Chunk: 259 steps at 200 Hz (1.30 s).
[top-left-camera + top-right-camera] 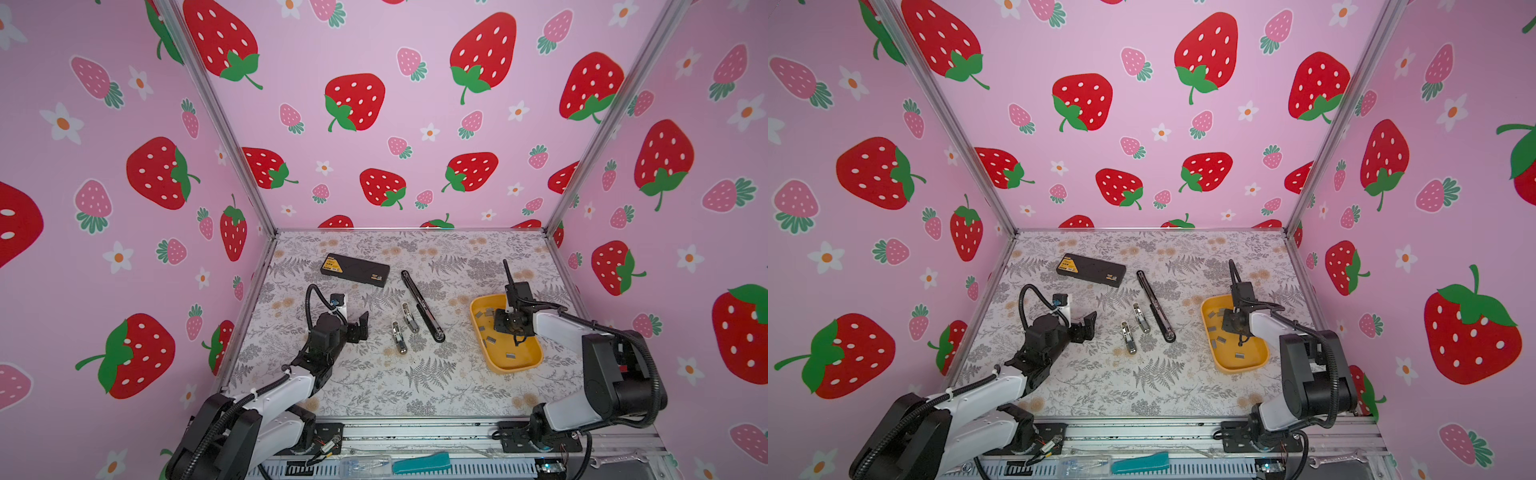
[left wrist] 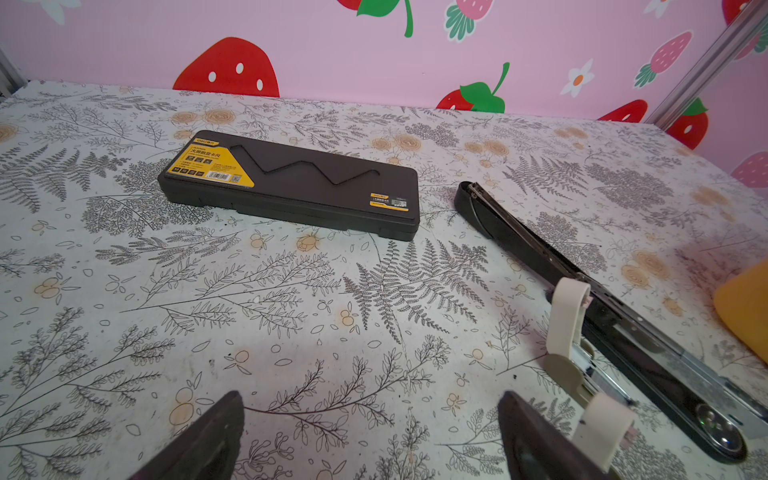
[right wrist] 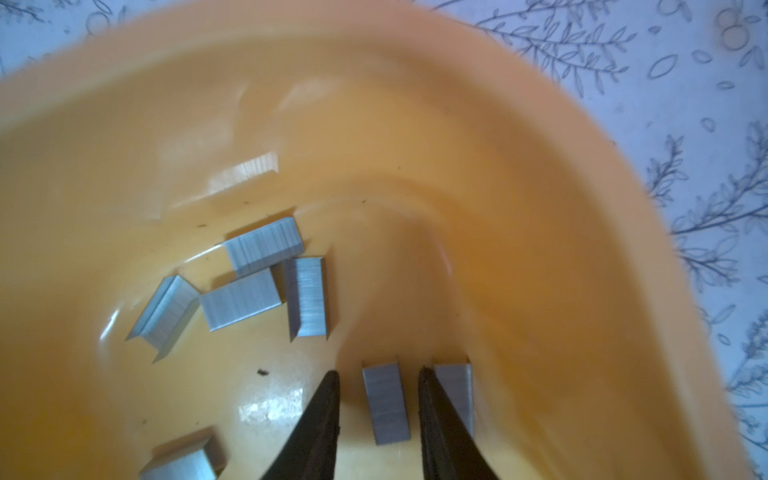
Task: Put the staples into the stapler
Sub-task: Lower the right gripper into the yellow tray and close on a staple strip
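Picking is the step in hand. In both top views your right gripper (image 1: 513, 328) reaches down inside the yellow tray (image 1: 519, 368), staples (image 1: 510, 355) scattered around it, while your left gripper (image 1: 359, 327) hovers empty, jaws wide apart, the opened black stapler (image 1: 422, 305) lying between the two grippers. In the left wrist view that stapler runs just past one finger, untouched. In the right wrist view the right jaws stand narrowly apart astride one staple strip (image 3: 385, 401), not yet clamped; next, I judge, you need to close squarely on it and lift level.
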Motion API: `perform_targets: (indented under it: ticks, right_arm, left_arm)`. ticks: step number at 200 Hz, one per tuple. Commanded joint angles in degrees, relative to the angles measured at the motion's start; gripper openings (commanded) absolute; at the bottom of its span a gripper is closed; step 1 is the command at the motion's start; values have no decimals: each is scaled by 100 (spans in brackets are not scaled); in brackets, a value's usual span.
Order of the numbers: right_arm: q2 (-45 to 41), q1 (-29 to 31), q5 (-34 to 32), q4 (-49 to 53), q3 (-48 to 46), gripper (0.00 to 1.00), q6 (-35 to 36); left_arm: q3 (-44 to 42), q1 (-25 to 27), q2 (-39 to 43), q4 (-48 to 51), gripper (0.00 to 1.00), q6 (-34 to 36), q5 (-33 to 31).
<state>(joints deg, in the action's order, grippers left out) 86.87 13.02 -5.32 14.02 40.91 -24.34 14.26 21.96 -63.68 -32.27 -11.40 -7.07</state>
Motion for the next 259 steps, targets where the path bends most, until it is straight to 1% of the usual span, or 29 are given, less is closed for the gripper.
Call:
perform_targets:
  ticks: [1, 17, 38, 59, 82, 96, 114, 134, 183, 221, 259]
  right_arm:
    - [352, 3, -22, 523, -162, 34, -1]
    - [401, 0, -4, 523, -162, 31, 4]
    - [419, 2, 18, 518, -162, 21, 27]
    - [410, 2, 29, 523, -161, 17, 42]
    - [375, 0, 36, 523, -179, 16, 43]
    - [362, 2, 55, 522, -188, 17, 38]
    - [295, 8, 68, 523, -188, 28, 22]
    - [154, 15, 71, 562, -230, 29, -43]
    - [146, 12, 108, 571, -305, 23, -97]
    - [230, 38, 137, 523, -311, 11, -89]
    - [136, 45, 145, 528, -270, 9, -80]
  left_arm:
    - [137, -25, 8, -17, 96, -26, -75]
    - [131, -28, 13, -21, 96, -29, -76]
    - [129, -29, 5, -22, 96, -36, -80]
    - [135, -25, 6, -23, 96, -26, -83]
    - [135, -26, 5, -20, 96, -28, -78]
    - [125, -26, 8, -19, 96, -33, -73]
    - [127, -25, 5, -20, 96, -29, -74]
    - [127, -30, 5, -25, 96, -23, -75]
    - [120, -27, 29, -32, 96, -29, -66]
    - [120, -32, 28, -33, 96, -26, -66]
    - [117, -25, 26, -34, 96, -29, -75]
